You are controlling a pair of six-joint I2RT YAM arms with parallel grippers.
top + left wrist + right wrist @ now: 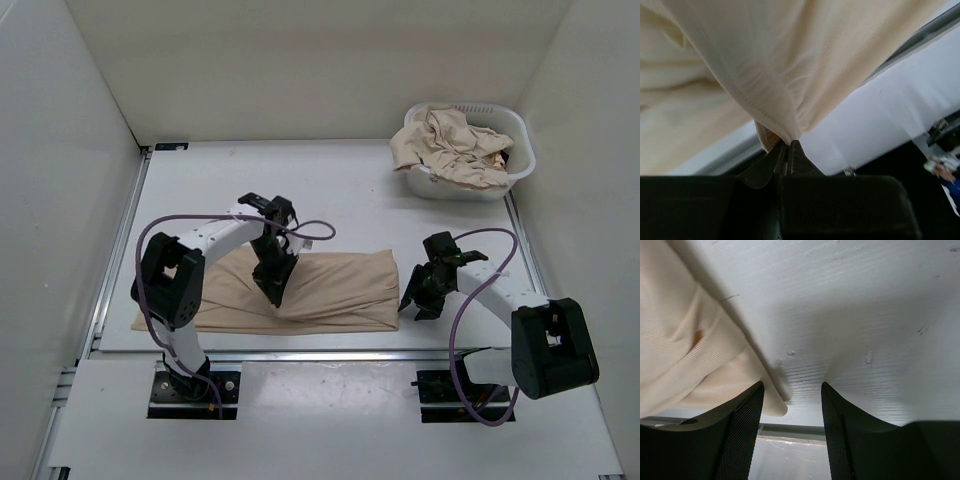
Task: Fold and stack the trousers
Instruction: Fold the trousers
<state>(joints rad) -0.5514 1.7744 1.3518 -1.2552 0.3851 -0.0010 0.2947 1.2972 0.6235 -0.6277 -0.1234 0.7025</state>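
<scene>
Crosswise, trousers (340, 285) long axis left-right, left tool (788, 146) pinching their fabric, right tool (792, 392) spread

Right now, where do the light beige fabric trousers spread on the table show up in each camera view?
Top external: the trousers lie flat, lower centre.
Left wrist: the trousers fill the upper frame.
Right wrist: the trousers sit at left.
Shared landmark: the white table under them.

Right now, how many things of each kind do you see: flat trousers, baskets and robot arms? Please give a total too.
Flat trousers: 1
White basket: 1, holding a beige heap whose pieces cannot be counted
Arms: 2, the left arm and the right arm
Total: 4
</scene>
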